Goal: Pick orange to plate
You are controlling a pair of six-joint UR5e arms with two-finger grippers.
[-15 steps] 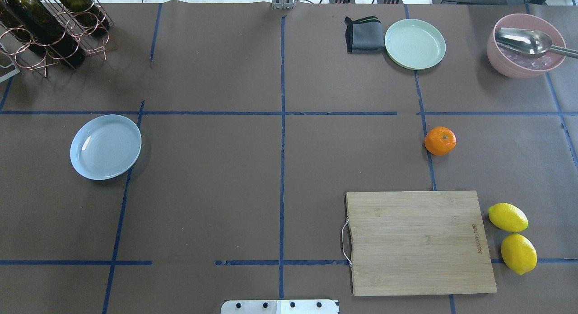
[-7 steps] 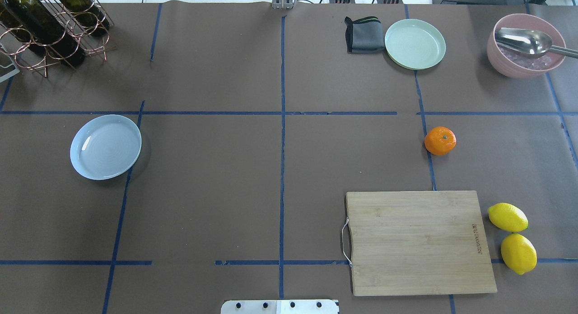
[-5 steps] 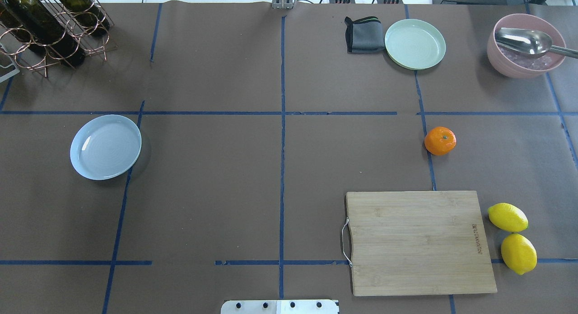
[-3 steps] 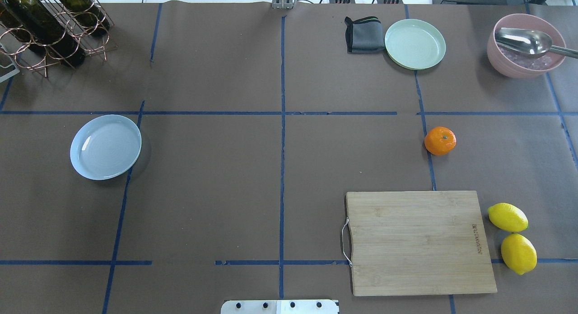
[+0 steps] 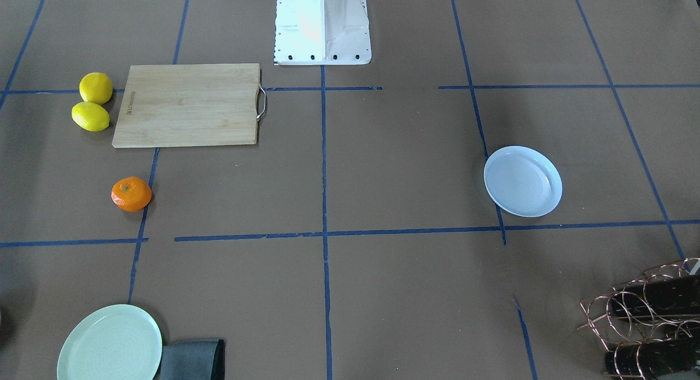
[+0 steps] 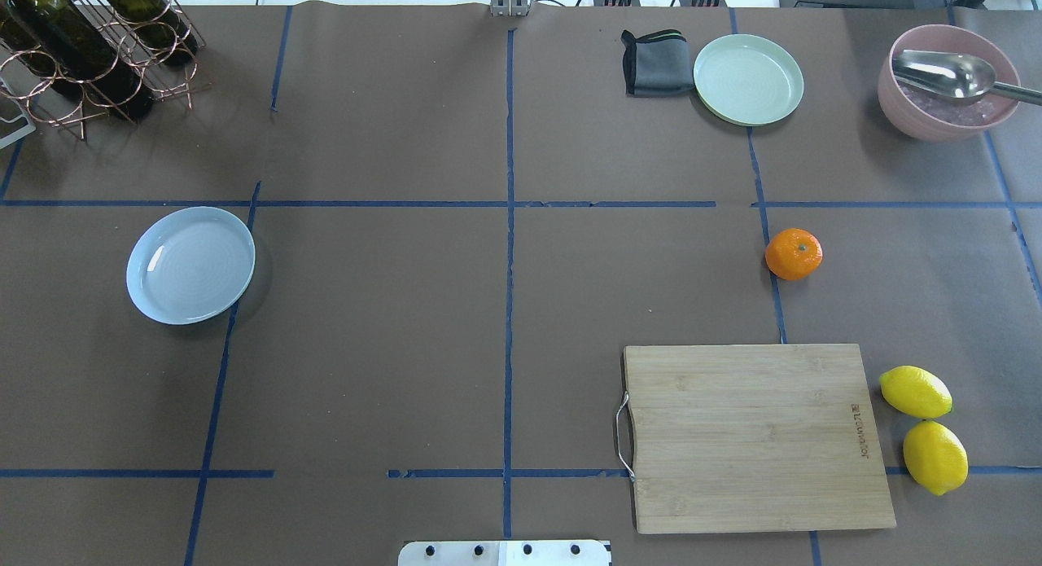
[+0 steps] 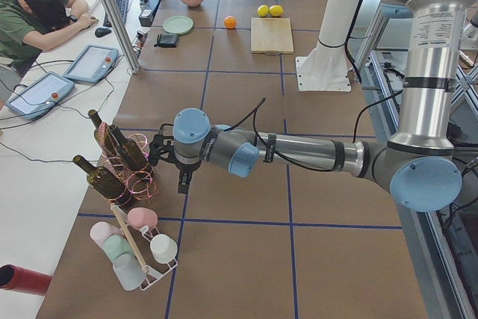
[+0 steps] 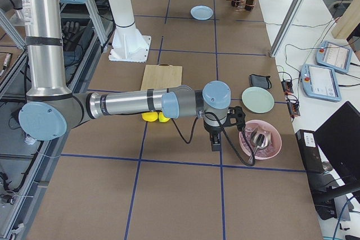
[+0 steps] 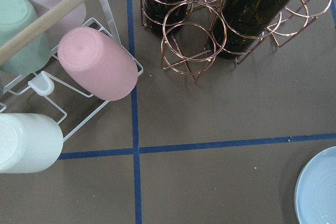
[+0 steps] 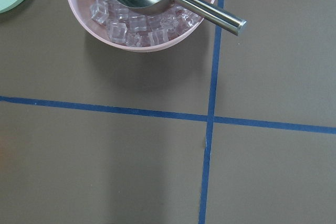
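The orange point(image 6: 793, 254) point(image 5: 131, 194) lies on the brown table on the robot's right half, beyond the cutting board. The pale blue plate point(image 6: 190, 265) point(image 5: 523, 181) sits empty on the left half, and its rim point(image 9: 317, 187) shows at the left wrist view's lower right corner. Neither arm appears in the overhead or front views. My left gripper point(image 7: 184, 181) hangs beside the wine rack at the table's left end, far from the orange; it is open. My right gripper point(image 8: 215, 141) hovers beside the pink bowl; it is open too.
A bamboo cutting board point(image 6: 753, 436) and two lemons point(image 6: 915, 391) lie near the robot's right. A green plate point(image 6: 748, 79), grey cloth point(image 6: 655, 63) and pink bowl of ice with a scoop point(image 6: 948, 81) stand at the far right. A wine rack point(image 6: 89, 45) and cup rack point(image 9: 79, 72) are at the left.
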